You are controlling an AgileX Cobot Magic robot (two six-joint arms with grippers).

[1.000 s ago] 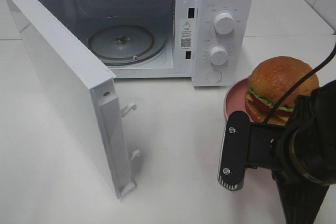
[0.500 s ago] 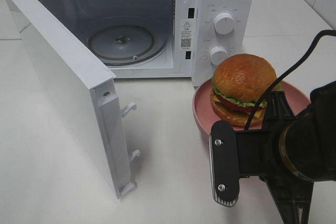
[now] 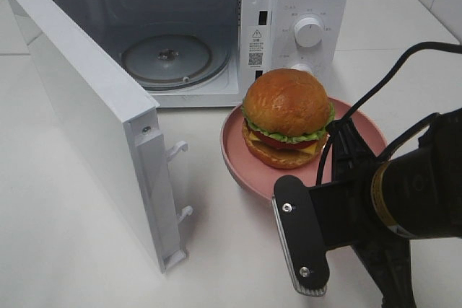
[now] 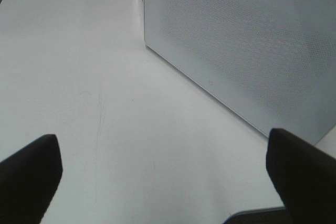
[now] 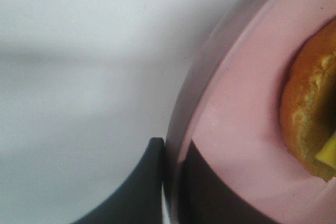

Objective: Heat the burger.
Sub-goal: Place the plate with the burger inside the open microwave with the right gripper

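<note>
Right gripper (image 5: pixel 172 153) pinches the plate (image 5: pixel 236 93) rim; the burger (image 3: pixel 286 117) sits on that plate just beyond its fingers, before the open microwave (image 3: pixel 307 5); left gripper (image 4: pixel 165 177) gapes wide, empty, beside the door (image 4: pixel 252 40).

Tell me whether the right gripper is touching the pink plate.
Touching. Right wrist view shows the right gripper shut on the rim of the pink plate, one finger each side.

Looks like a kitchen: white microwave (image 3: pixel 307 5) w/ open door (image 3: pixel 86 106) on white countertop (image 3: pixel 72 265).
</note>
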